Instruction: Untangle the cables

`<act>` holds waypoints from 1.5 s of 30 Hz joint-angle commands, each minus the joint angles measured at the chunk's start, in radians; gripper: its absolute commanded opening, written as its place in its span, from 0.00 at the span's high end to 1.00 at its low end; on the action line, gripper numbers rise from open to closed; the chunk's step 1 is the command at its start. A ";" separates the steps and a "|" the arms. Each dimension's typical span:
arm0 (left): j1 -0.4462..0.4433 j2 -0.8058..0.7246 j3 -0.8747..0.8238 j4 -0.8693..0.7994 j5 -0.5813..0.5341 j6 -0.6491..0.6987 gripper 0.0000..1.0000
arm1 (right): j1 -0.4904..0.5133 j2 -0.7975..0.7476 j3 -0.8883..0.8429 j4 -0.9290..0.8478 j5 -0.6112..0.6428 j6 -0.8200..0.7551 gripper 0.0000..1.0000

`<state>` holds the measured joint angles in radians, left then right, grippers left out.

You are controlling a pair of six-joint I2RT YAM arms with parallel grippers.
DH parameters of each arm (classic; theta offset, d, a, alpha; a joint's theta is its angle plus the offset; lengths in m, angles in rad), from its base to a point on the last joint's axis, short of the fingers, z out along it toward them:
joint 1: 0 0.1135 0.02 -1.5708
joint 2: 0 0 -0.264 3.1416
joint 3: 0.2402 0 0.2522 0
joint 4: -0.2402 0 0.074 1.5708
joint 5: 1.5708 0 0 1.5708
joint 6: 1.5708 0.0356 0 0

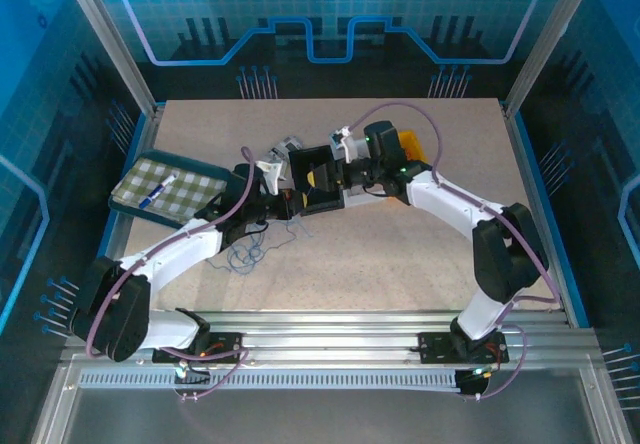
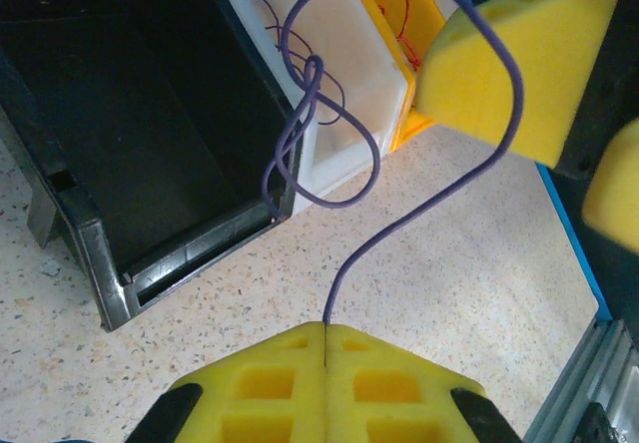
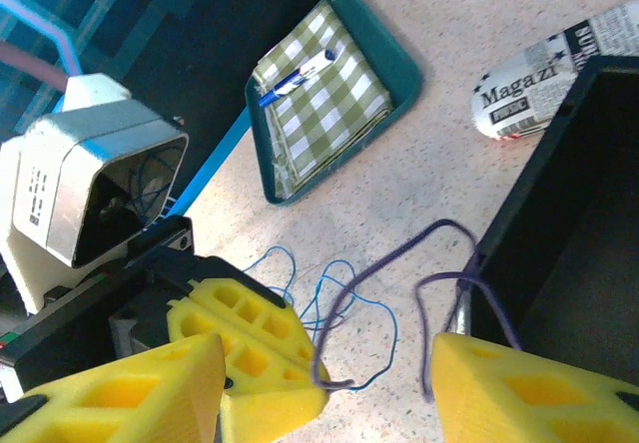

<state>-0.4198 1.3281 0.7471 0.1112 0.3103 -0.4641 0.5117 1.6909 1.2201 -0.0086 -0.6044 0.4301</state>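
A thin purple cable (image 2: 439,199) rises from my left gripper (image 2: 326,329), which is shut on its end. The cable loops up over the corner of the black bin (image 2: 150,144) and passes between the yellow fingers (image 2: 519,64) of my right gripper. In the right wrist view my right gripper (image 3: 327,359) stands open around the purple cable (image 3: 399,258), touching nothing. Loose blue cables (image 3: 344,303) (image 1: 250,254) lie curled on the table beside the left arm. Red wires (image 2: 404,19) lie in the yellow bin, thin dark ones (image 2: 334,89) in the white bin.
Black bin (image 1: 322,192), white bin (image 2: 349,114) and yellow bin (image 1: 418,149) stand in a row mid-table. A teal tray (image 1: 128,204) with a checked cloth and pen sits far left. A newspaper-wrapped object (image 3: 534,84) lies by the back left corner of the black bin.
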 commanded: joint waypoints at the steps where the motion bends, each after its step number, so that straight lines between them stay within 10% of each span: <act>1: 0.003 0.006 0.012 0.053 0.030 0.005 1.00 | 0.028 0.032 0.049 -0.008 -0.019 -0.004 0.44; 7: 0.005 -0.002 0.000 0.058 0.024 0.009 1.00 | 0.046 0.099 0.088 0.013 0.050 0.021 0.52; 14: 0.004 -0.017 -0.015 0.059 0.001 -0.003 0.88 | 0.038 0.104 0.124 -0.021 0.196 0.023 1.00; 21: 0.003 0.024 -0.034 0.039 0.031 0.011 0.55 | -0.023 0.015 0.087 -0.004 0.247 0.055 1.00; 36: 0.000 0.102 -0.118 -0.030 -0.043 0.078 0.58 | -0.145 -0.192 0.089 -0.084 0.522 0.003 1.00; 45: 0.018 0.142 -0.163 -0.078 -0.282 -0.022 0.58 | -0.177 -0.292 0.038 -0.097 0.705 0.000 1.00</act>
<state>-0.4164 1.4479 0.6048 0.0711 0.1429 -0.4408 0.3515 1.4361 1.2758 -0.0895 0.0006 0.4465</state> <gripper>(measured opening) 0.418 0.040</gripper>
